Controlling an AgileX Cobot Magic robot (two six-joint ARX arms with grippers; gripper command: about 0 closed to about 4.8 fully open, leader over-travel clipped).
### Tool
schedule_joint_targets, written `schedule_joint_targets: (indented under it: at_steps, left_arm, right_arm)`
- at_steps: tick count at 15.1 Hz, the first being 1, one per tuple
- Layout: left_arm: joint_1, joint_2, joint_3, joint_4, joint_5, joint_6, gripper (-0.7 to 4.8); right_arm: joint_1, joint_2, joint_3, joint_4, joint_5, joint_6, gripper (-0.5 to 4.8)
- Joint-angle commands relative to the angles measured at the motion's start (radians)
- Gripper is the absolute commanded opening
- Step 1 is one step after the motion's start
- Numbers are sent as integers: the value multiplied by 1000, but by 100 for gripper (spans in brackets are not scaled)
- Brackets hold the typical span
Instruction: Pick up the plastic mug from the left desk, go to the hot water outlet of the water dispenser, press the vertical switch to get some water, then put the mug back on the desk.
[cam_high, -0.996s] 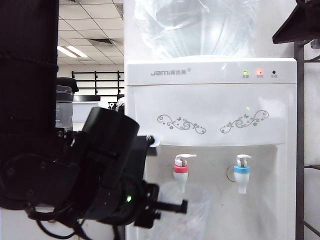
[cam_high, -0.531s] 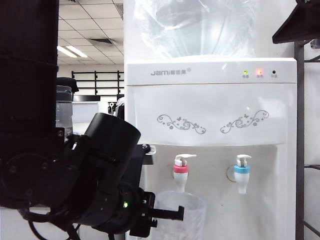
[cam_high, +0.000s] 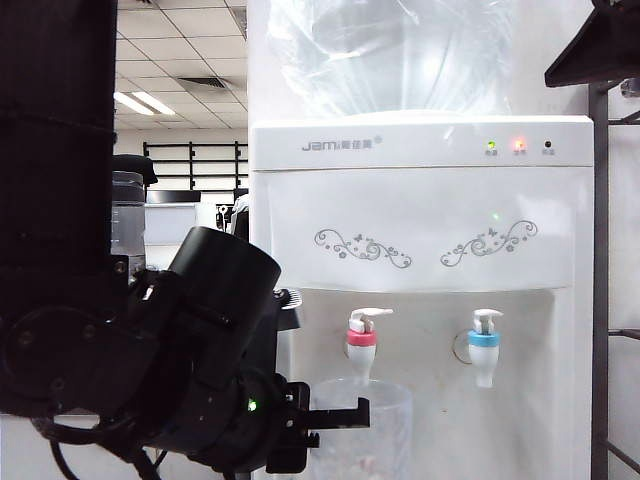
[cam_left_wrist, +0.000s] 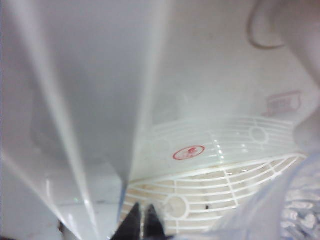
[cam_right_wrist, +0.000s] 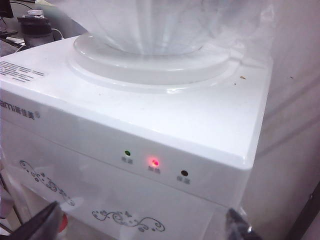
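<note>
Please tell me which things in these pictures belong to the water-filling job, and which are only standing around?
Belong to the job:
mug, held by the shut left gripper under the red tap
water dispenser
right gripper, open, up near the dispenser's top

Only standing around:
blue tap
big water bottle
grey bottle in the background

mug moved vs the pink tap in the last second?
Yes. The mug, held by the shut left gripper, has sunk lower under the pink tap of the dispenser; its rim now sits further below the nozzle.

Plastic mug (cam_high: 365, 425) under hot water outlet (cam_high: 361, 352)
</note>
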Motion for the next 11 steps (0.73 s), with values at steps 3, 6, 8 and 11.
schedule_joint_targets:
  at_steps: [3,6,8,11]
  left_arm:
    - [-2,-7,3,3,0,-32,-5]
    - [-1,-5,3,3,-4,-32,-5]
    - [-1,4,3,3,-4,-32,-5]
    - [-1,29,3,11,-25,-32,-5]
  right_arm:
    - [1,-2,6,11,2,-3,427]
    - [1,-2,6,11,2,-3,427]
    - [1,-2,6,10,2,-3,427]
    - [1,-2,6,11,2,-3,427]
